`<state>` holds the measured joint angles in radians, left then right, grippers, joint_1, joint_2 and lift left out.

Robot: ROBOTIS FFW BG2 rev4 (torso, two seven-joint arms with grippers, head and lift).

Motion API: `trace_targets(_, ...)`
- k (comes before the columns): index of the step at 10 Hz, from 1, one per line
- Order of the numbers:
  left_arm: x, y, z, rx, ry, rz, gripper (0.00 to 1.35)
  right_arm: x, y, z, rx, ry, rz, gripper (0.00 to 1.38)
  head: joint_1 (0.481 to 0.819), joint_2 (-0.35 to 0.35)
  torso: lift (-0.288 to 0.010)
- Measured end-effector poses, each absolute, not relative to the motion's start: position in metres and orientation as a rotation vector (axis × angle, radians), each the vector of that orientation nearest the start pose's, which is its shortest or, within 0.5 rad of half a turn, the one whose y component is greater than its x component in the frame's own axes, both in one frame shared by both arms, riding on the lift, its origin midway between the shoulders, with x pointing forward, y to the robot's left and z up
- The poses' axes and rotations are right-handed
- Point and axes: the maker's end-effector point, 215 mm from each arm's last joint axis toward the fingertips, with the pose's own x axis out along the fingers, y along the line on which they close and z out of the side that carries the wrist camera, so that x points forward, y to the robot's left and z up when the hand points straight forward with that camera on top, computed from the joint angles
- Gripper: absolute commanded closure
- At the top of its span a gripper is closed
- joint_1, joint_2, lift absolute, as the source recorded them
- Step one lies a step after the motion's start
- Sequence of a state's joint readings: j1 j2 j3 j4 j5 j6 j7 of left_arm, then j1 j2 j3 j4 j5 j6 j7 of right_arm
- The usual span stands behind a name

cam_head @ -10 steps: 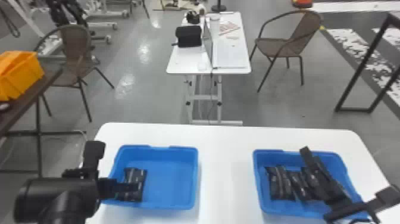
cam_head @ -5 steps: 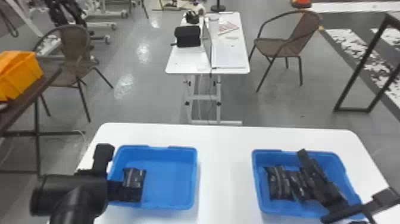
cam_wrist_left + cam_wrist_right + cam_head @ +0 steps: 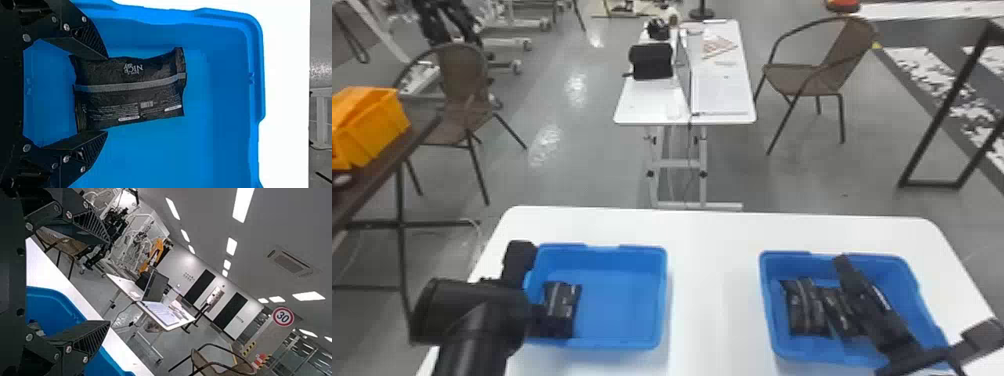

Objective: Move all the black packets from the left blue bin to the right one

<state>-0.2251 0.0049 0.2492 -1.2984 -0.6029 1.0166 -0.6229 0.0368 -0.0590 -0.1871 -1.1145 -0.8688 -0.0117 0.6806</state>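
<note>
End effector of the left arm point(image 3: 539, 322) hangs low at the left side of the left blue bin point(image 3: 643, 250); in the left wrist view its fingers point(image 3: 87, 152) stand apart, one at each long side of the near end of a black packet point(image 3: 131, 94); whether they touch it, I cannot tell. That packet lies flat inside the left blue bin, in its left part, its length running from near to far, with a grey band and pale print along the upper face.

Well to the right of the left blue bin, the end effector of the right arm point(image 3: 862, 287) reaches over the right bin point(image 3: 782, 256); in the right wrist view its fingers are spread apart; beneath and beside it in the head view, several black packets point(image 3: 804, 307) lie close together inside the right bin.

Both bins stand on a white tabletop point(image 3: 714, 240); bare white surface lies between the left blue bin and the right one.

Farther out, beyond the left blue bin and to its right, a small white table point(image 3: 642, 107) bears a black bag point(image 3: 652, 61) and a laptop point(image 3: 156, 286); a brown chair point(image 3: 463, 70) stands beyond the left blue bin and to its left; nearer the left edge, an orange container point(image 3: 374, 135) sits on a dark table point(image 3: 362, 182).
</note>
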Motion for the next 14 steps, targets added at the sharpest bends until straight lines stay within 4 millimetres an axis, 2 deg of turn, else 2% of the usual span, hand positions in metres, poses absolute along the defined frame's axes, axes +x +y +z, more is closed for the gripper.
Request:
trace_targets(1,0.467,0.346,-0.603,0.047,1.168,-0.053,0.43,0.515,-0.269,-0.484,0.898,0.062,0.238,0.33,0.695,0.087,0.0)
trace_targets(2,0.467,0.352,-0.606,0.06,1.176,-0.046,0.61,0.514,-0.268,-0.485,0.903,0.063,0.242,0.33,0.695,0.092,0.0)
trace_targets(3,0.468,0.358,-0.608,0.076,1.174,-0.04,0.63,0.514,-0.266,-0.485,0.907,0.064,0.247,0.33,0.695,0.103,0.0)
trace_targets(4,0.468,0.362,-0.609,0.083,1.171,-0.034,0.48,0.514,-0.265,-0.484,0.909,0.063,0.252,0.33,0.695,0.109,0.0)
trace_targets(5,0.468,0.364,-0.61,0.082,1.17,-0.032,0.38,0.514,-0.264,-0.483,0.91,0.062,0.257,0.33,0.695,0.111,0.0)
trace_targets(7,0.471,0.363,-0.608,0.088,1.167,-0.035,0.35,0.513,-0.263,-0.483,0.912,0.063,0.262,0.33,0.695,0.112,0.0)
trace_targets(10,0.502,0.366,-0.585,0.172,1.117,-0.085,0.35,0.513,-0.261,-0.484,0.917,0.066,0.265,0.33,0.695,0.115,0.0)
trace_targets(13,0.521,0.352,-0.582,0.244,1.086,-0.23,0.34,0.513,-0.259,-0.485,0.922,0.07,0.27,0.33,0.695,0.1,0.0)
trace_targets(14,0.53,0.344,-0.574,0.287,1.069,-0.28,0.25,0.512,-0.258,-0.485,0.924,0.071,0.271,0.33,0.695,0.096,0.0)
